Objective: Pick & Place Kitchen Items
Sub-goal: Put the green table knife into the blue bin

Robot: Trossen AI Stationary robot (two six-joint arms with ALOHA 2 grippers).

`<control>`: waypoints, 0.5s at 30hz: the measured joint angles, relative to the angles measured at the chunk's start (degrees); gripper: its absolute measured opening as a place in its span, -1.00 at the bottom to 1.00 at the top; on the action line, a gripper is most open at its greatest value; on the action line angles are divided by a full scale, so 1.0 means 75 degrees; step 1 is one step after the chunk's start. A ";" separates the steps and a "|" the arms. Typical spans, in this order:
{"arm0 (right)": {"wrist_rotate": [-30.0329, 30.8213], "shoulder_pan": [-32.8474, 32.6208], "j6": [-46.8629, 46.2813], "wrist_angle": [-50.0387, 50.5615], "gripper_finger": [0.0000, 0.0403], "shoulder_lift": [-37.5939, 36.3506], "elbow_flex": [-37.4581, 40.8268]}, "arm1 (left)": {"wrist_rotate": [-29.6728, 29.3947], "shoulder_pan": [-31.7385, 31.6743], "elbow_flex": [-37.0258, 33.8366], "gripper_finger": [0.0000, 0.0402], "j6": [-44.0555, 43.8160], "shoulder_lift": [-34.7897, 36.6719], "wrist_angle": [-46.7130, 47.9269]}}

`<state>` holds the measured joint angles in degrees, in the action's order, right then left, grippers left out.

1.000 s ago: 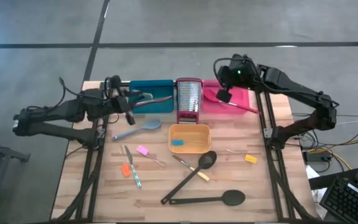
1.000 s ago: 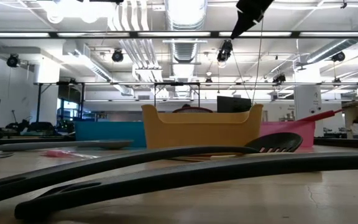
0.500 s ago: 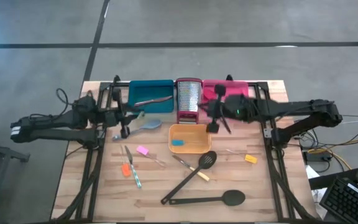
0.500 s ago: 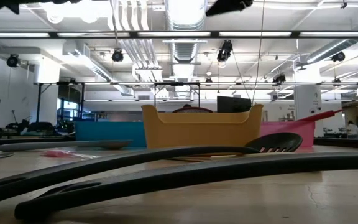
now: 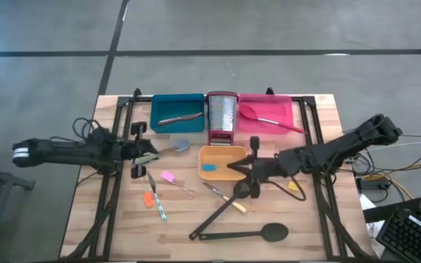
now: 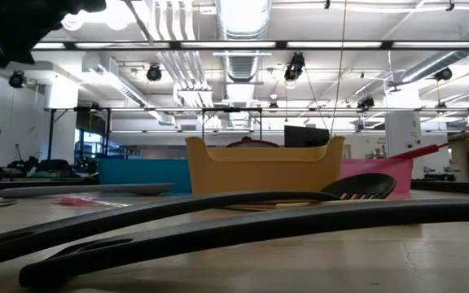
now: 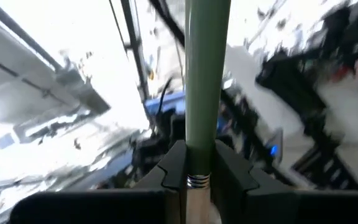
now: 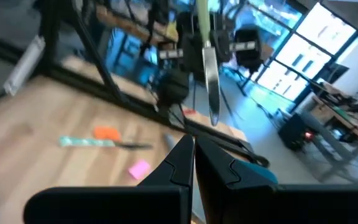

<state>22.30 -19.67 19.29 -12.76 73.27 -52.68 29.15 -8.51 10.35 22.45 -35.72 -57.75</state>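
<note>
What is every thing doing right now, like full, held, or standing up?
left gripper, shut on green-handled tool
right gripper, shut, holding nothing
grater, lying face up
teal tray, holds one utensil
pink tray, holds pink spoon
orange tray, holds blue piece
black spoon, lying flat

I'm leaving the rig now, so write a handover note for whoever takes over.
Left pincer: shut on a green-handled knife, raised over the table's left side.
Right pincer: shut, empty, beside the orange tray.
Done: tool in teal tray, red spoon in pink tray, blue piece in orange tray.
Left: grey spoon, slotted spatula, black spoon, pink piece, yellow piece, thin tools.
</note>
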 joint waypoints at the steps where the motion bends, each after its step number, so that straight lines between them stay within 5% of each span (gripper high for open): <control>1: -0.0090 -0.0033 -0.0142 -0.0203 -0.96 0.0045 0.0038 | 0.0157 0.0000 -0.0094 -0.76 -0.0206 -0.0063 -0.0281; 4: -0.0365 -0.0098 -0.0252 -0.0596 -0.96 0.0294 0.0051 | 0.0329 0.0032 -0.0304 -0.76 -0.0652 -0.0327 -0.0945; 9: -0.0235 -0.0089 0.0282 -0.0798 -0.96 0.1138 -0.0433 | -0.0730 0.0191 -0.0420 -0.76 -0.0952 -0.0858 -0.1665; 15: 0.2790 -0.0074 0.0886 -0.0475 -0.96 0.2208 -0.1447 | -0.1304 0.0469 -0.0417 -0.76 -0.1034 -0.1458 -0.2187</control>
<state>43.23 -20.22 25.93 -16.32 89.83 -63.53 19.37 -5.00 7.22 14.69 -46.66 -74.15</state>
